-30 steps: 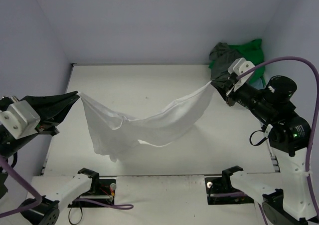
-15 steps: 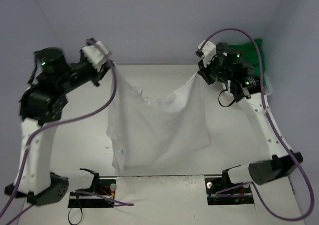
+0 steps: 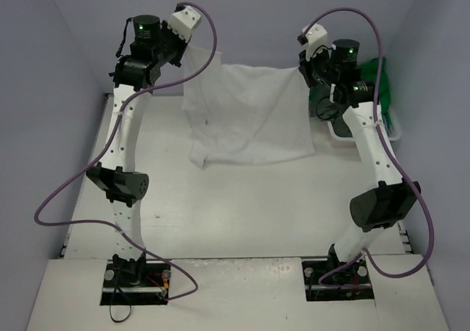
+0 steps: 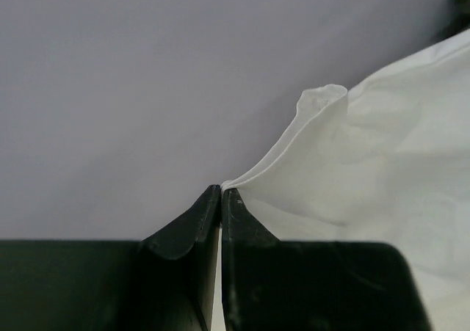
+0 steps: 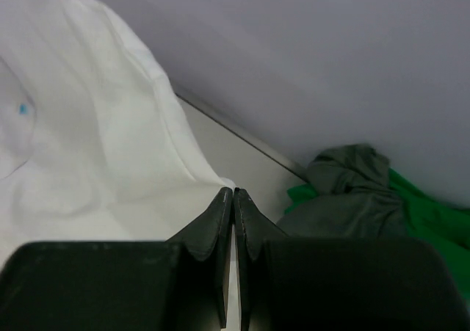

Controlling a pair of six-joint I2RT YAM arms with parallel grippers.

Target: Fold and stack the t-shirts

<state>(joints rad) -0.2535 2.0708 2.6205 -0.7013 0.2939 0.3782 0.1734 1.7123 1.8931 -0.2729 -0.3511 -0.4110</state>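
Observation:
The white t-shirt hangs spread out high at the back of the table, its lower edge near the surface. My left gripper is shut on its upper left corner. My right gripper is shut on the upper right corner. Both arms are stretched up and away from me. A dark grey-olive t-shirt and a bright green t-shirt lie bunched together at the back right. In the right wrist view a small blue mark shows on the white cloth.
A white basket holds the bunched shirts by the right wall. Purple cables loop off both arms. The back wall stands just behind the hanging shirt. The white table lies below.
Both arms have swung down and back from the table's sides, drawing the white t-shirt from a sagging drape into a taut spread hanging against the back.

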